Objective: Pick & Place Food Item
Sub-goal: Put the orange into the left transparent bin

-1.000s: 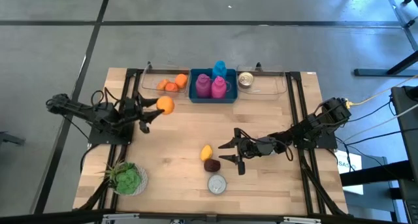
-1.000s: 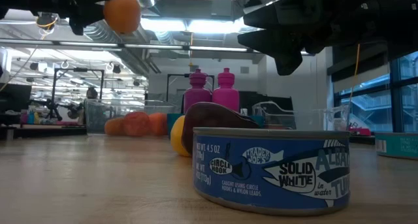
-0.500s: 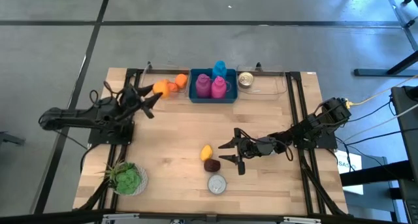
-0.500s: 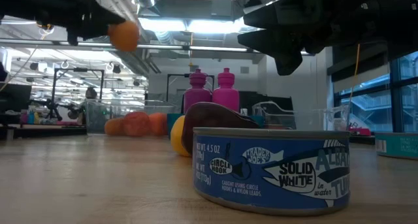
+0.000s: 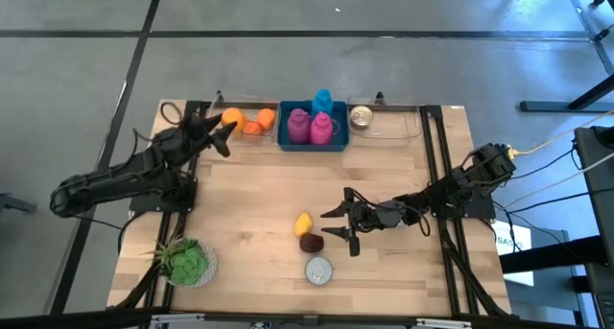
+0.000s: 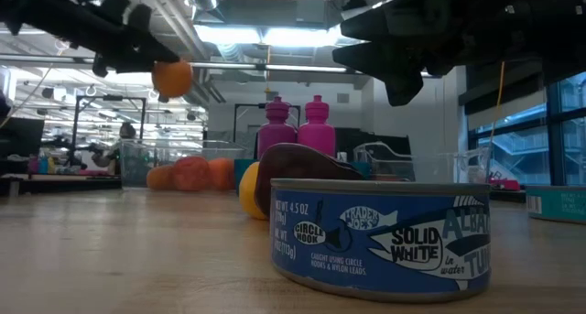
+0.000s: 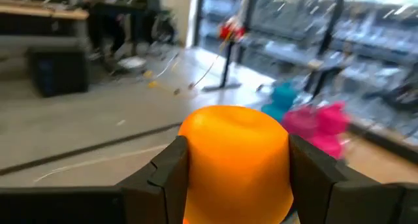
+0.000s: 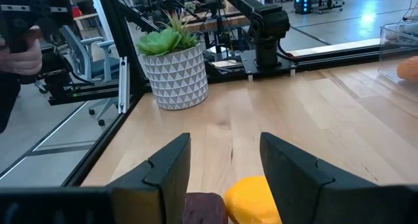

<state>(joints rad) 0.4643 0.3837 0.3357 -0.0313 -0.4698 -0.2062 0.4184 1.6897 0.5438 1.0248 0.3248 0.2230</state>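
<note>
Left gripper [image 5: 223, 129] pinches an orange [image 5: 230, 118] above a clear bin [image 5: 223, 128]; right gripper [image 5: 338, 225] hangs spread beside a lemon [image 5: 303, 223].

Wooden table [image 5: 249, 204], tuna can [image 5: 318, 270], potted succulent [image 5: 185, 261], blue bin [image 5: 313, 142]

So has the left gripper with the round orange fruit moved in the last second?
Yes. The left gripper, shut on the round orange fruit, went toward the table's far edge, now above the clear plastic bin.
</note>
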